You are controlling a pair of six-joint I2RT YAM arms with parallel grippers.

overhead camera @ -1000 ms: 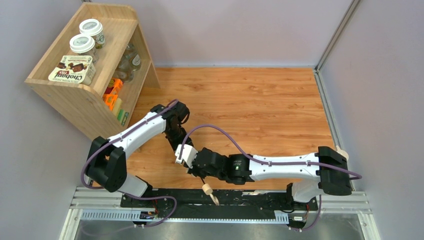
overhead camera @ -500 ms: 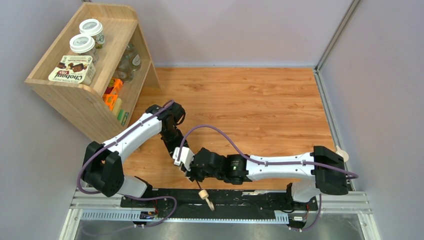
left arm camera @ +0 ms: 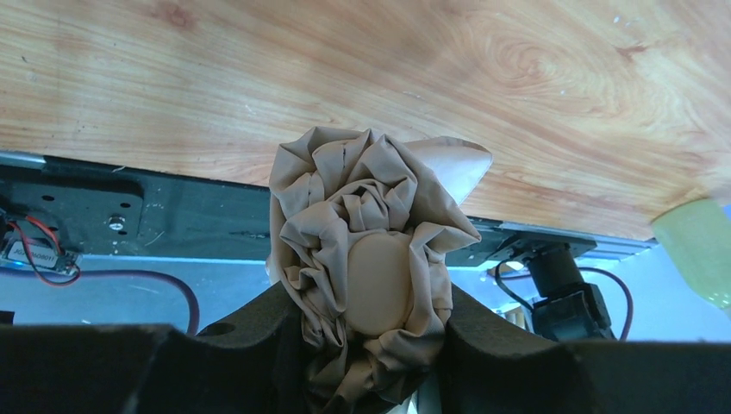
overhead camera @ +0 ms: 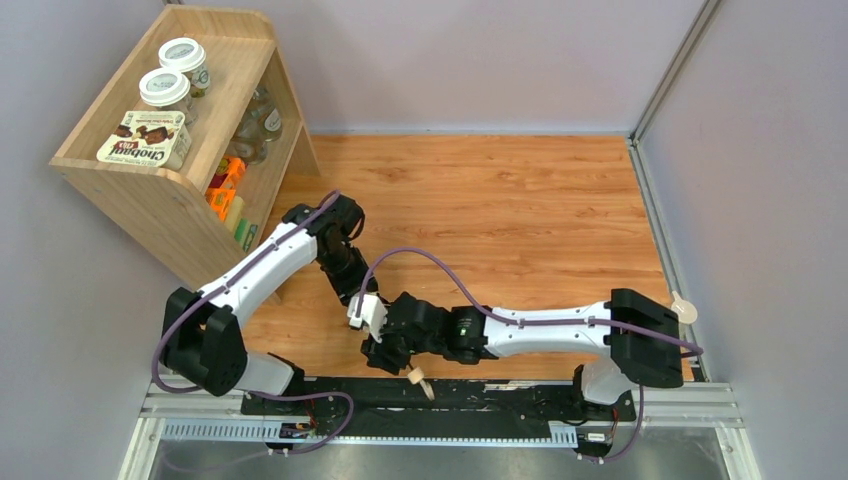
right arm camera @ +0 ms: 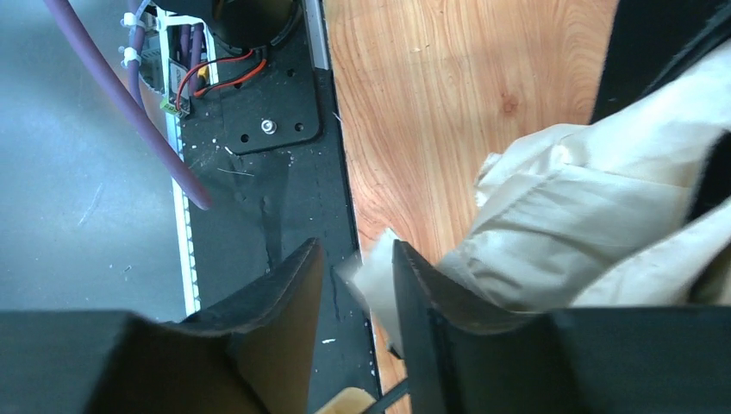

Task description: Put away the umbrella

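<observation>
The umbrella's crumpled peach-beige canopy [left arm camera: 371,250] fills the left wrist view, and my left gripper [left arm camera: 371,306] is shut on it, a black jaw pressed on each side. From above, my left gripper [overhead camera: 358,292] sits low over the table's near part, right beside my right gripper [overhead camera: 380,350]. The cream handle [overhead camera: 415,378] and its cord stick out over the black rail. In the right wrist view my right gripper [right arm camera: 355,252] has a narrow gap between its jaws. The thin black shaft [right arm camera: 398,395] crosses low there, and the canopy fabric [right arm camera: 586,224] lies to the right.
A wooden shelf [overhead camera: 170,190] stands at the back left with jars [overhead camera: 165,88] and a Chobani box [overhead camera: 145,138] on top and more items inside. The black mounting rail [overhead camera: 500,400] runs along the near edge. Grey walls close the left, back and right sides.
Both arms have shifted left. My right gripper has come down a little and stays close to the left gripper. The handle has stayed near the rail.
</observation>
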